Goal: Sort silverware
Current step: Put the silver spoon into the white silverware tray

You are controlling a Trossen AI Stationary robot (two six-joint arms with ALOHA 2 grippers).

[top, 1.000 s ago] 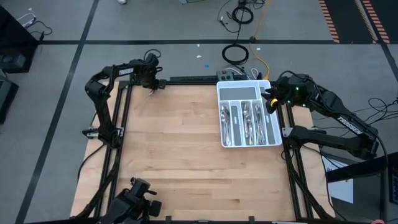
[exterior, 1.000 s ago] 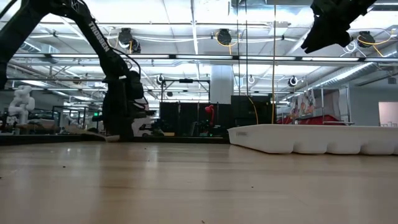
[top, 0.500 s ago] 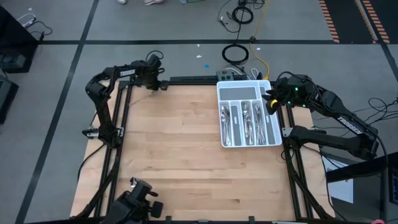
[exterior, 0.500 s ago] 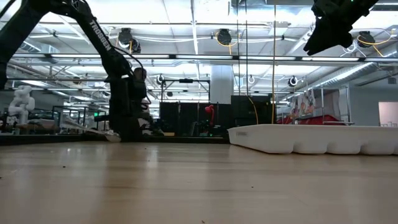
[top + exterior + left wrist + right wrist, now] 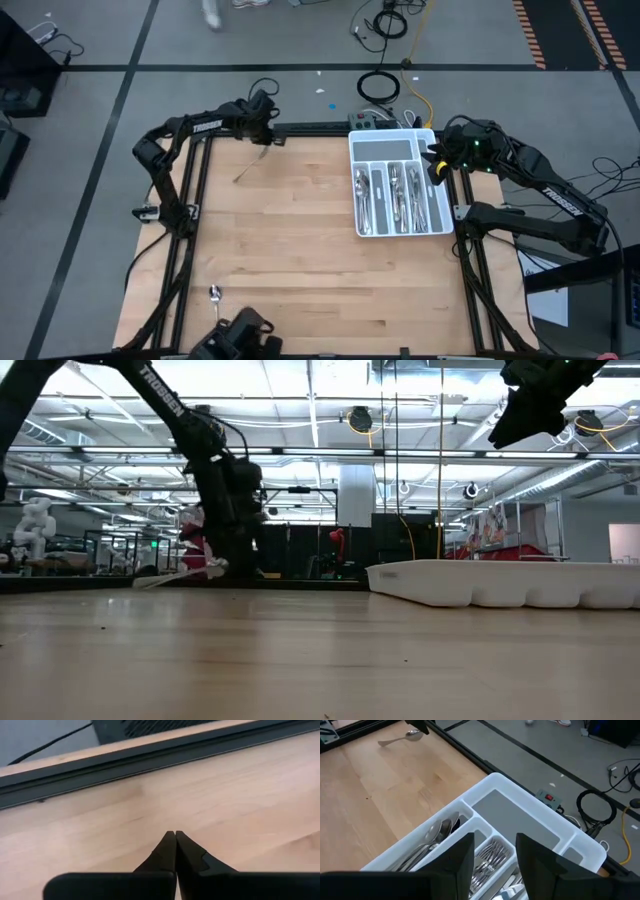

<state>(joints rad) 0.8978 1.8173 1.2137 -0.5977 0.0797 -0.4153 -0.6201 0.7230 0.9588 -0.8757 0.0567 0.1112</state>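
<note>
Left gripper [image 5: 263, 130] jaws have closed, apparently on a spoon [image 5: 246, 168] trailing toward 7 o'clock. Carry to tray [image 5: 390, 147] at 3 o'clock is due. Right gripper [image 5: 437, 160] jaws part-open, empty.

Two dark fingers [image 5: 165, 855] pressed together over pale wooden table [image 5: 240, 795], black rail [image 5: 150, 762] beyond.

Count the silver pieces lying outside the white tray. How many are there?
2. One slim piece hangs slanted over the wood from the left gripper. One spoon lies at the table's edge, lower left in the high view. Others may be hidden under the arms.
</note>
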